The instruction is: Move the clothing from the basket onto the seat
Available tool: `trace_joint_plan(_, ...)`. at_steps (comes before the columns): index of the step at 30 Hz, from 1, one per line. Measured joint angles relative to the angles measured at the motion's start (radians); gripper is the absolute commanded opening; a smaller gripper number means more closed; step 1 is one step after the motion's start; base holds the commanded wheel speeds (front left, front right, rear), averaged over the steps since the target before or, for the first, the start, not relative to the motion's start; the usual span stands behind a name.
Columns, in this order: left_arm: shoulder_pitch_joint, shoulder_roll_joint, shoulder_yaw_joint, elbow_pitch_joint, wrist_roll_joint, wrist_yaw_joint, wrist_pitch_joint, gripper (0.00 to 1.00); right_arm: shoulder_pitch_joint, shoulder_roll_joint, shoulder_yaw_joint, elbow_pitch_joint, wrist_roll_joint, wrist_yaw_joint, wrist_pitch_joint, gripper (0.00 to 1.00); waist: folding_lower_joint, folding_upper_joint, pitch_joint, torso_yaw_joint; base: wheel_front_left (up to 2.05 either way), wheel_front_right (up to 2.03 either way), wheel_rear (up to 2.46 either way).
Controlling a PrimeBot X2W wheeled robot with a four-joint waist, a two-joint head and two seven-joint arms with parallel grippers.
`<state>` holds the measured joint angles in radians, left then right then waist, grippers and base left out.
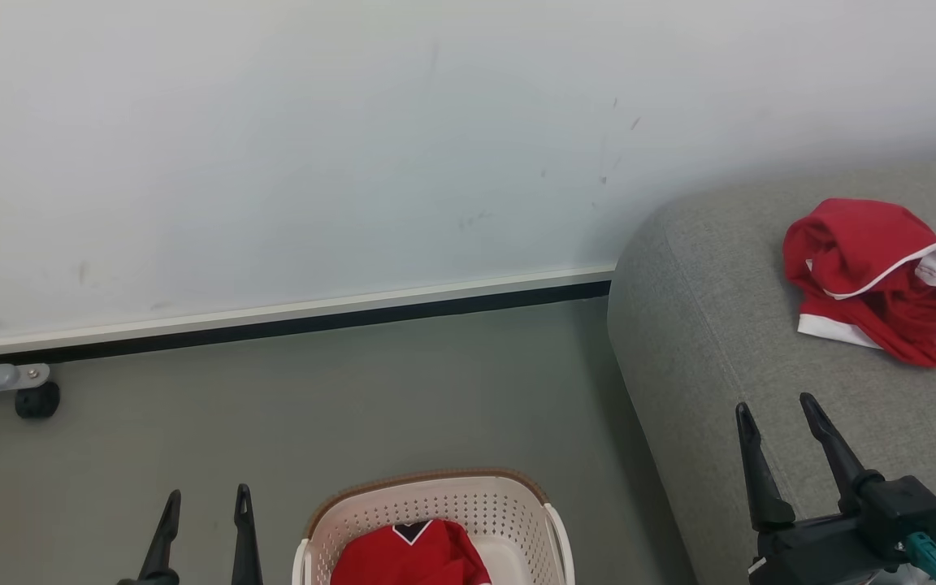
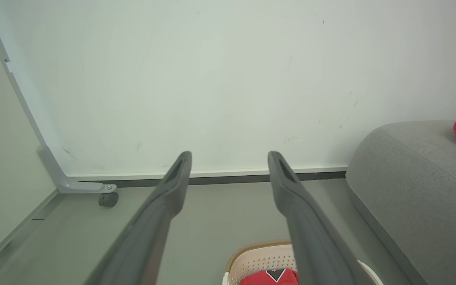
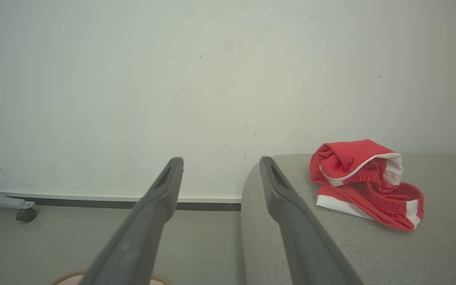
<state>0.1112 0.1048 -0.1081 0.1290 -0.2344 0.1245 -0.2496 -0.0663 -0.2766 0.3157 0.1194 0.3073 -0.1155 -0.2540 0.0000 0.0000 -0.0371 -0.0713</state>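
Head view: red shorts [image 1: 874, 280] with white trim are lying crumpled on the grey sofa [image 1: 720, 325], near its rounded end. A red jersey [image 1: 411, 556] with a dark V-neck collar is sitting in the cream perforated basket [image 1: 476, 504] on the floor [image 1: 354, 390], just beside the sofa's end. Left hand [image 1: 209, 491] is hovering left of the basket, released, holding nothing. Right hand [image 1: 773, 402] is hovering over the sofa's near edge, released and empty, apart from the shorts.

Perforated plastic basket [image 1: 517, 508]; woven matt seat [image 1: 704, 325] (cloth clothing [image 1: 874, 276]).
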Motion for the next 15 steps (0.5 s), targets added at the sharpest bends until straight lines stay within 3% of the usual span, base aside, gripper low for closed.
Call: trace_joint_plan(15,0.013,-0.011,0.007,-0.042,0.019,0.000,0.000,1.00,0.014,0.002,-0.028,-0.039,-0.007,-0.007,-0.002,1.00,0.0000,0.0000,0.044,0.008,0.00,0.00,0.00)
